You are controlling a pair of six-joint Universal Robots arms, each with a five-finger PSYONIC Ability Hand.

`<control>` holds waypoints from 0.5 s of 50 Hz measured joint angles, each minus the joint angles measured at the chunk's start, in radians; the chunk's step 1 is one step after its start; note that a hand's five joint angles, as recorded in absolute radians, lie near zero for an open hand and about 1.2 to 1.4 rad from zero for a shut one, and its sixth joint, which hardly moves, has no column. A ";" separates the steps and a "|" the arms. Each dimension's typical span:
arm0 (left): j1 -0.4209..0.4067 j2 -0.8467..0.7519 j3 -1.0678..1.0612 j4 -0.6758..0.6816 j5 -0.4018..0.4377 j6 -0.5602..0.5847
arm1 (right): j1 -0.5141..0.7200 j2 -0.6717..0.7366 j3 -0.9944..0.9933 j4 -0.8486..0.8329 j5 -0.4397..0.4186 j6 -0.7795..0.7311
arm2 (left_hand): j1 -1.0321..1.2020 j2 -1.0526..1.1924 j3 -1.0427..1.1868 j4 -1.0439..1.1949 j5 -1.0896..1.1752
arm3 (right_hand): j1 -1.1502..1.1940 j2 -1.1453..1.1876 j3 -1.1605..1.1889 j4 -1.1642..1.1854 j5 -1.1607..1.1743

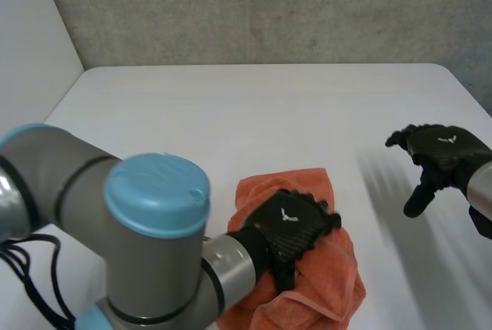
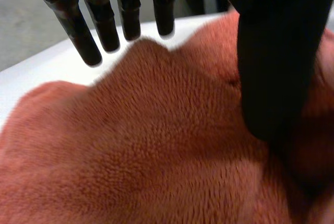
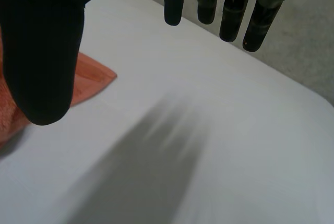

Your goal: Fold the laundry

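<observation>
Orange towel (image 1: 330, 276) in a crumpled heap on the white desk (image 1: 231, 115), near the front edge and a little right of the middle, with one flatter corner turned toward the far side. On the middle of that heap, palm down, the left hand (image 1: 288, 222), at the end of the grey arm (image 1: 69, 184) with its light-blue cap. Seen from the left wrist, fingers (image 2: 104, 23) straight and spread, reaching out over a raised ridge of the pile toward the bare desk beyond. Thumb (image 2: 276, 62) pressed down into a hollow of the cloth beside that ridge. Hand spread flat rather than pinching, no cloth caught between thumb and fingers. Well apart from the towel, over bare desk at the right side, the right hand (image 1: 442, 153), palm down and clear of the surface. Seen from the right wrist, its fingers (image 3: 229, 15) straight and loosely spread, thumb (image 3: 44, 51) hanging apart from them, nothing held. Just behind that thumb, a flat corner of the towel lying on the desk. Grey wall (image 1: 269, 7) behind the far edge of the desk
</observation>
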 measured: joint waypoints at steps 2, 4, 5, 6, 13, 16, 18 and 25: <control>-0.009 -0.018 0.007 -0.002 0.000 0.036 | -0.019 0.000 0.024 -0.015 -0.010 0.001 | 0.000 0.000 0.000 0.000 0.000 | 0.000 0.000 0.000 0.000 0.000; -0.022 -0.058 0.032 -0.004 -0.017 0.117 | -0.059 -0.001 0.074 -0.043 -0.036 0.002 | 0.143 0.135 0.119 0.120 0.121 | 0.000 0.000 0.000 0.000 0.000; -0.022 -0.058 0.032 -0.004 -0.017 0.117 | -0.059 -0.001 0.074 -0.043 -0.036 0.002 | 0.143 0.135 0.119 0.120 0.121 | 0.000 0.000 0.000 0.000 0.000; -0.021 -0.068 0.044 -0.005 -0.039 0.138 | -0.074 -0.001 0.096 -0.049 -0.058 0.003 | 0.282 0.277 0.277 0.276 0.275 | 0.000 0.000 0.000 0.000 0.000; 0.021 -0.039 0.067 0.008 -0.177 0.145 | -0.090 0.007 0.124 -0.046 -0.129 0.008 | 0.800 0.825 0.823 0.816 0.807 | 0.000 0.000 0.000 0.000 0.000; 0.062 0.000 0.068 0.034 -0.269 0.127 | -0.084 0.018 0.119 -0.041 -0.150 0.018 | 0.865 0.909 0.898 0.903 0.882 | 0.000 0.000 0.000 0.000 0.000; 0.090 0.027 0.065 0.053 -0.328 0.111 | -0.073 0.025 0.114 -0.039 -0.157 0.029 | 0.886 0.929 0.921 0.926 0.897 | 0.000 0.000 0.000 0.000 0.000; 0.212 0.103 0.022 0.089 -0.489 0.053 | 0.049 0.047 0.071 -0.034 -0.165 0.164 | 0.908 0.964 0.958 0.967 0.927 | 0.000 0.000 0.000 0.000 0.000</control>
